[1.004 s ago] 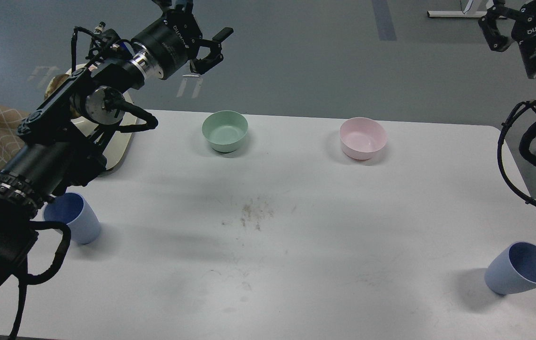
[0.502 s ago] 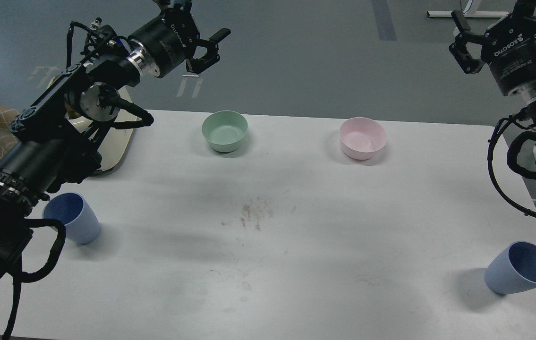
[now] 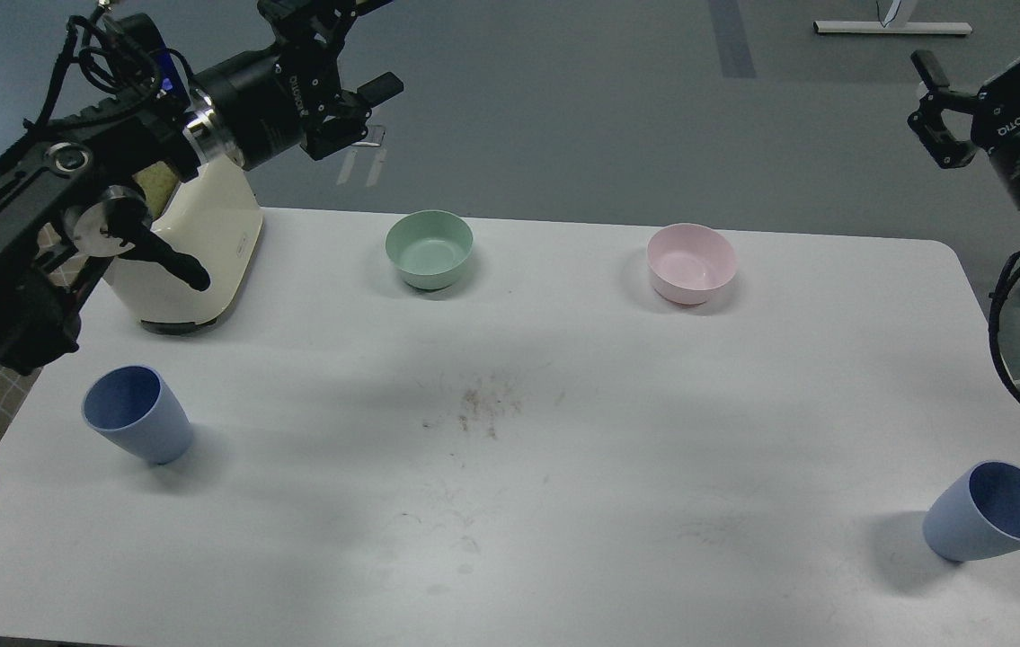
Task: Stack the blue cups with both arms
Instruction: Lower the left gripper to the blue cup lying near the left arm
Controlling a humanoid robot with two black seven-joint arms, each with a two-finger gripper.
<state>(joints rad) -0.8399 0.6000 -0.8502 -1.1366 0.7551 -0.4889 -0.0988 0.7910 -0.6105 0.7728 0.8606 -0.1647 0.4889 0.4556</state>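
Two blue cups wait for you on the white worktop, well apart: the left cup stands near the left edge, in front of a cream appliance, and the right cup sits near the front right corner. Both stand mouth-up and nothing touches them. A mint-green bowl and a pink bowl sit along the far side; leave them alone.

Your left claw hangs high beyond the far edge with its fingers spread and nothing between them. Your right claw is up at the far right, also off the worktop; its fingers are spread too.

Judging by their look, the cups are light, stiff plastic with a matte skin, so they should grip well but tip or skid if nudged. The taper means a low pinch could squeeze the cup upward and out. Take each one near the rim, one finger inside and one outside, or across the upper wall. Keep the squeeze modest. Stacking has not begun.
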